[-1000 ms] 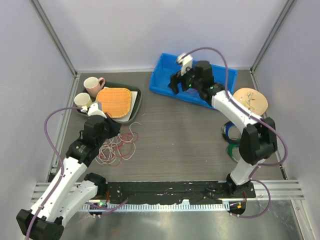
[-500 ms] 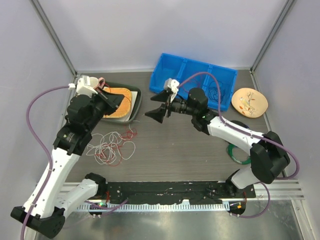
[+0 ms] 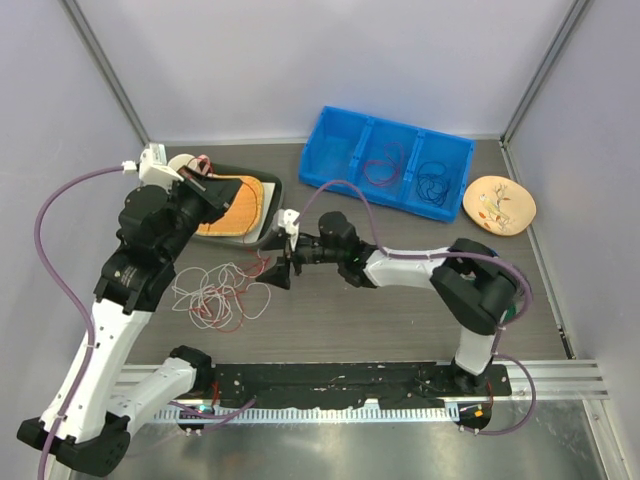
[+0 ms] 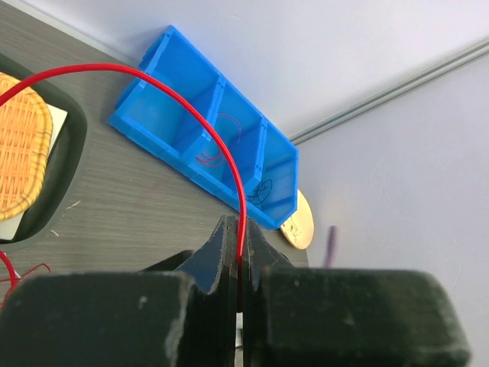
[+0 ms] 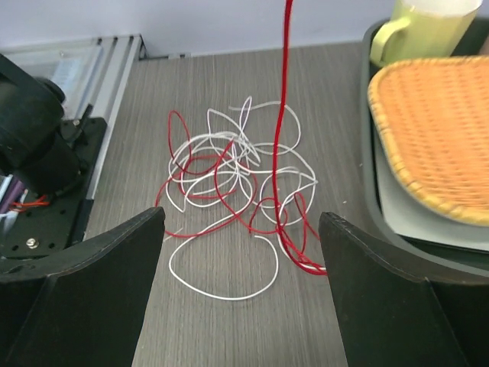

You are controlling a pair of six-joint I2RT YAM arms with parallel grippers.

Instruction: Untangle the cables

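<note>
A loose tangle of red and white cables [image 3: 225, 295] lies on the table, left of centre; it also shows in the right wrist view [image 5: 229, 176]. My left gripper [image 3: 215, 192] is raised over the tray and shut on one red cable [image 4: 191, 107], which arcs away from the jaws. In the right wrist view that red strand [image 5: 286, 76] rises straight up out of the tangle. My right gripper [image 3: 270, 260] is open and empty, low over the table just right of the tangle [image 5: 241, 260]. A red cable [image 3: 380, 165] and a dark blue cable [image 3: 432, 185] lie in separate compartments of the blue bin [image 3: 330, 150].
A dark tray [image 3: 272, 205] with an orange woven mat [image 3: 232, 205] and mugs stands at the back left, under the left arm. A wooden plate [image 3: 500, 205] sits at the right. The black rail [image 3: 330, 380] runs along the near edge.
My right arm swung from the blue bin across to the tangle, jaws open. My left arm rose from the tangle toward the tray, pulling a red cable up.
</note>
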